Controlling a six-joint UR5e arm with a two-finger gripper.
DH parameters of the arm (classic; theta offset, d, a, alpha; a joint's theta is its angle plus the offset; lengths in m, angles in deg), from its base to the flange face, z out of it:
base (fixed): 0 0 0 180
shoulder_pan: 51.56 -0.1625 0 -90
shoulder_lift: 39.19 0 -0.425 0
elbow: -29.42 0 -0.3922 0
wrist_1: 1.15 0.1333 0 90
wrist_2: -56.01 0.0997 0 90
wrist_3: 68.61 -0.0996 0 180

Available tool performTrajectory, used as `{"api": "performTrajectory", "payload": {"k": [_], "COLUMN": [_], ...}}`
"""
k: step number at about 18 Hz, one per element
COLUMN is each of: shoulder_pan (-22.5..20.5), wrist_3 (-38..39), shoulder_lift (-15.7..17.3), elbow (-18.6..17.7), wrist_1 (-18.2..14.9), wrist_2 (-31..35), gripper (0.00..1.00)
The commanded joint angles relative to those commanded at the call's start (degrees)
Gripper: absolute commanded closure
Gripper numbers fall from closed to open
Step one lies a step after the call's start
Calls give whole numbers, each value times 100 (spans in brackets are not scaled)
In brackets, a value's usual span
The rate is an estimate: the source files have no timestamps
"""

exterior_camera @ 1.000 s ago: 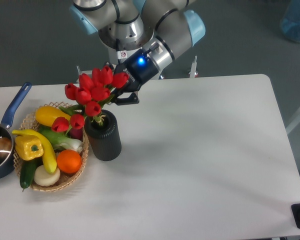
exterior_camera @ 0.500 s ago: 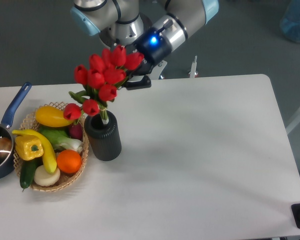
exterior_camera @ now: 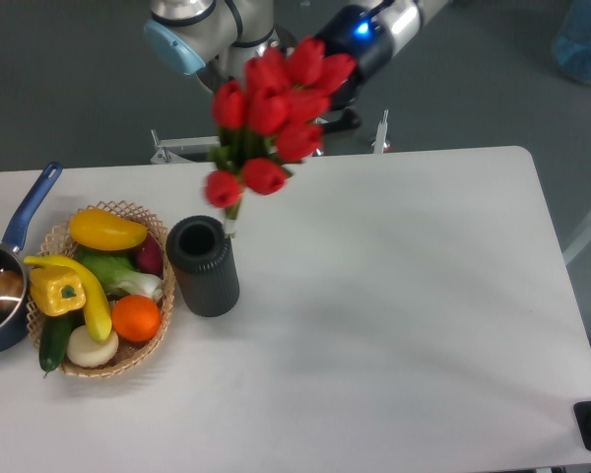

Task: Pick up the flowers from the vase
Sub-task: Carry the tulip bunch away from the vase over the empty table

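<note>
The bunch of red tulips with green stems (exterior_camera: 271,108) hangs in the air, clear of the short ribbed black cylinder vase (exterior_camera: 203,266), up at the vase's 1 o'clock. The black two-finger gripper (exterior_camera: 327,108) sits behind the blooms; its jaws are shut on the stems. A wicker basket of produce (exterior_camera: 98,286) touches the vase at 9 o'clock.

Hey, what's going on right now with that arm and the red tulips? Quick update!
Gripper shut on the flowers, holding them in the air. Stems out of the vase, mouth empty. Basket beside vase, nothing in the way.
</note>
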Motion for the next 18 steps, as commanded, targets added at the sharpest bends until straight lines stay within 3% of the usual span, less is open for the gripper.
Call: {"api": "performTrajectory", "payload": {"k": [7,9,11,15,18], "shoulder_pan": [-484,-589,-651,-599,-476], "wrist_3": [-26,-44,-44,-44,-35], "shoulder_lift": [290,247,124,-342,-579], "elbow": [237,237,237,273,308], "wrist_1": [44,219,613,1431,1608], "wrist_2": [70,175,403,1947,3047], "gripper": [97,97,97,97,97]}}
